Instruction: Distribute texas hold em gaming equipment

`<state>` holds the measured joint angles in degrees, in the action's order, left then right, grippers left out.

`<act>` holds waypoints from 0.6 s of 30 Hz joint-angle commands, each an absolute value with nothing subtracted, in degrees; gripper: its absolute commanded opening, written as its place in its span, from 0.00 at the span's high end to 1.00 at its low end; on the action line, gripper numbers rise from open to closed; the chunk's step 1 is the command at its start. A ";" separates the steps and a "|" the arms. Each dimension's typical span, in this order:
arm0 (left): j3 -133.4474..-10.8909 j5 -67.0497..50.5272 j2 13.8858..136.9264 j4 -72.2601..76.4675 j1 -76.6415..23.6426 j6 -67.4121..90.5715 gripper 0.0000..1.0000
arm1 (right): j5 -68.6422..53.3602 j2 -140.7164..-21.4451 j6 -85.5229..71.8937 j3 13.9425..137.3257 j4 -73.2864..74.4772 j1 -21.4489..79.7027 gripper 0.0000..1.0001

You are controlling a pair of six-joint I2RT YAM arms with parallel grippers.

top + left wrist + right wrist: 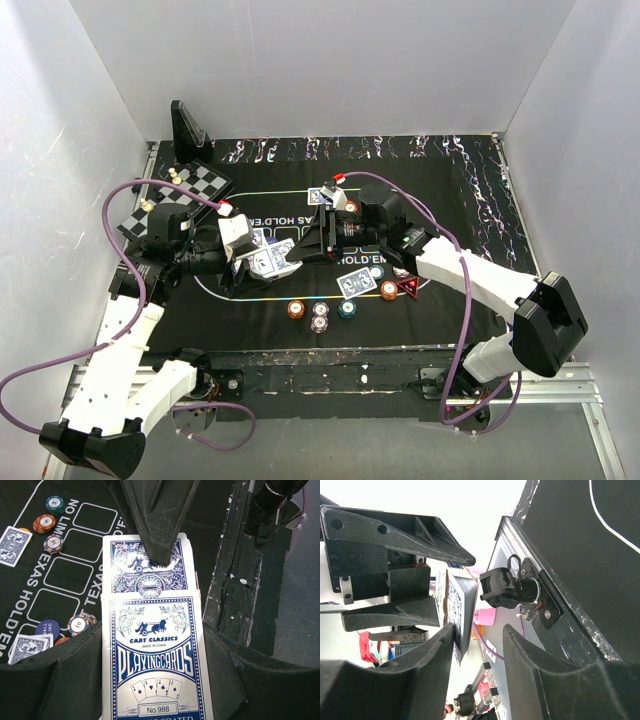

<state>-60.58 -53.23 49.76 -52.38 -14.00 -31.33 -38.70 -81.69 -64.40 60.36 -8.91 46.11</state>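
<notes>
While the left jaws are clamped on the card pack (155, 670), a playing card (145, 572) juts ahead of them, between the parted right jaws. Dealing looks under way; next, the right jaws should pinch that card and draw it free.

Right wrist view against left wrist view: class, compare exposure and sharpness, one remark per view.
Right wrist view: the background is blown out to white, with the card box edge-on and mostly dark against it. Left wrist view: evenly lit, the box's print sharp, no glare hiding it.
</notes>
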 commanded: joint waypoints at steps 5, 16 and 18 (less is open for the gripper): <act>-62.49 -56.95 48.25 -51.07 -13.80 -30.59 0.88 | -36.39 -80.07 -61.52 60.38 -5.54 45.53 0.49; -62.84 -56.95 47.99 -51.07 -13.80 -30.32 0.88 | -36.30 -78.05 -61.52 59.06 -4.39 43.07 0.63; -63.02 -56.95 48.08 -51.06 -13.80 -30.23 0.88 | -36.56 -77.78 -61.52 58.98 -4.22 42.72 0.66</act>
